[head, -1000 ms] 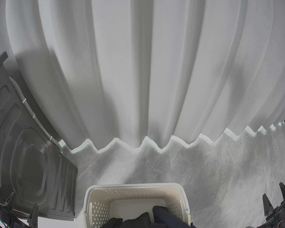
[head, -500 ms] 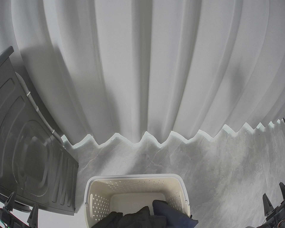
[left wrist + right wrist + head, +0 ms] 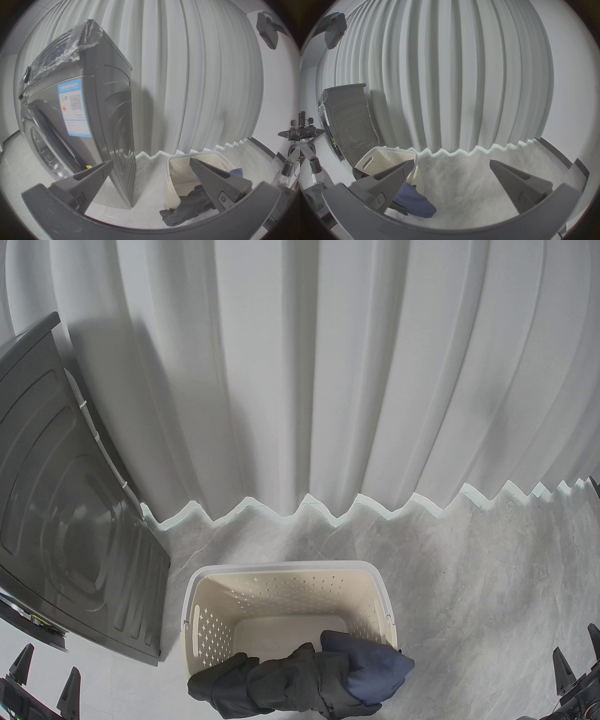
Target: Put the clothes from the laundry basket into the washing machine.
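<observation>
Laundry basket (image 3: 284,580) holds dark clothes (image 3: 294,680) draped over its rim.

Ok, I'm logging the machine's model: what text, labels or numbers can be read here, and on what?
Blue-and-white sticker on the front of the washing machine: lines of print and a square code, all too small to read.
Nothing else bears readable text.

Dark clothes (image 3: 294,680) draped over cream basket (image 3: 284,577)
</observation>
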`<state>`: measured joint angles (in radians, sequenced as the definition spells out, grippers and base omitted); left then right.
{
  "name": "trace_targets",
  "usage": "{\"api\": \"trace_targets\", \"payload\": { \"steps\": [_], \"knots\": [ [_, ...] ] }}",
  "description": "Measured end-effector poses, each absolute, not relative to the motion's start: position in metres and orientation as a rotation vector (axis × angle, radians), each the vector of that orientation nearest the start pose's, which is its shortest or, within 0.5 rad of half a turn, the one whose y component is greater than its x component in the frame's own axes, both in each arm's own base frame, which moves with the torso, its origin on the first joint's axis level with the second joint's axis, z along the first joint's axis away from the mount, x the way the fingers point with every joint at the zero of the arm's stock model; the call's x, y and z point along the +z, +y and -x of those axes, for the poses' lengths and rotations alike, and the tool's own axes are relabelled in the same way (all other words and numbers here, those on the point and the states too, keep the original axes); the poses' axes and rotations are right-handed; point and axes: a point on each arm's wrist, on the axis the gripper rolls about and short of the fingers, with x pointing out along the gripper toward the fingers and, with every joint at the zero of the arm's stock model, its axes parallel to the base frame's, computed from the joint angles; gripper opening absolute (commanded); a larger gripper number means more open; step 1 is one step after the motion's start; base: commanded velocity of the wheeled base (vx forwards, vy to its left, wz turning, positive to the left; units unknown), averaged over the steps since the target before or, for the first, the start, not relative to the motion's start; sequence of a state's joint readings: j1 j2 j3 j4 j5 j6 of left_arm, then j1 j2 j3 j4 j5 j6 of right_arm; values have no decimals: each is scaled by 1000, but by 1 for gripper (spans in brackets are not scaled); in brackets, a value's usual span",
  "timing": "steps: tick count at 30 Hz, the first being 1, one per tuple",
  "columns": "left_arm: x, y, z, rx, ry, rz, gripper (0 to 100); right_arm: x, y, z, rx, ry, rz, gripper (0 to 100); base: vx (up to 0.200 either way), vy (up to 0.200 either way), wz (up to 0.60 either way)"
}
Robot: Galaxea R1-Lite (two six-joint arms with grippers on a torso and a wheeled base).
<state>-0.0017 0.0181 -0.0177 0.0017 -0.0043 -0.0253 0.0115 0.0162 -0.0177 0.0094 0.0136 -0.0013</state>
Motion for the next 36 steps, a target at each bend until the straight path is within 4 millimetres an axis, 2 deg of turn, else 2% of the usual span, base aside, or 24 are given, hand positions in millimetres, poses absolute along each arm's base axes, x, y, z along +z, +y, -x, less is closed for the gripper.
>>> {"api": "trace_targets", "payload": {
  "steps": [18, 30, 36],
  "knots": [
    [81, 0, 23, -6, 2, 26, 100, 80, 0, 23, 24, 8, 1, 100, -200, 0, 0],
    [81, 0, 23, -6, 2, 26, 100, 80, 0, 23, 24, 8, 1, 100, 0, 0, 0],
    [81, 0, 23, -10, 2, 26, 100, 80, 0, 23, 24, 8, 1, 100, 0, 200, 0]
  ]
}}
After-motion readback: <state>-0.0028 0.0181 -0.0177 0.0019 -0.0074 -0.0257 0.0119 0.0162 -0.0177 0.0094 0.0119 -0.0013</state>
